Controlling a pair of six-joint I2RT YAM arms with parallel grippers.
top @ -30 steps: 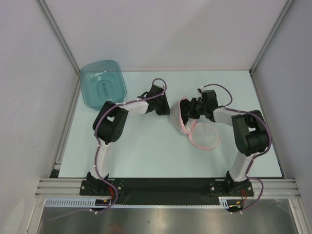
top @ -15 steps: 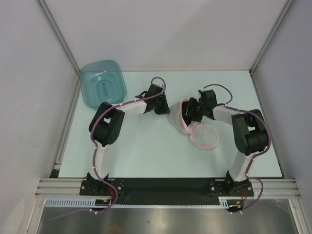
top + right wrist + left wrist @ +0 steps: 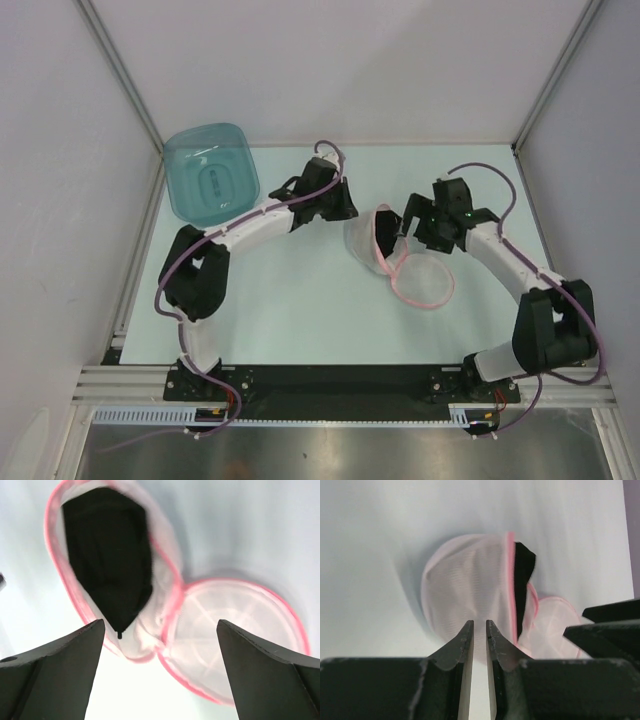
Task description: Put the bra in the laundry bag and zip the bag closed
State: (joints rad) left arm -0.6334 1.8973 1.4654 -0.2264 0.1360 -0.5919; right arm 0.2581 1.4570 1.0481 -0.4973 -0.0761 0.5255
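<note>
So the bra (image 3: 107, 560) is sitting inside the upright dome half of the laundry bag (image 3: 372, 243), mid-counter; the other half lies flat at its 4 o'clock, so zipping isn't started; right gripper (image 3: 160, 670) is spread wide and empty just above; left gripper (image 3: 479, 635) is nearly closed on nothing, at the bag's 10 o'clock; next job, I reckon: fold the halves together and find the zipper pull.

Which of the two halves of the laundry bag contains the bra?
The upright half nearer the left arm holds the black bra. The other half lies flat on the table, empty and open.
</note>
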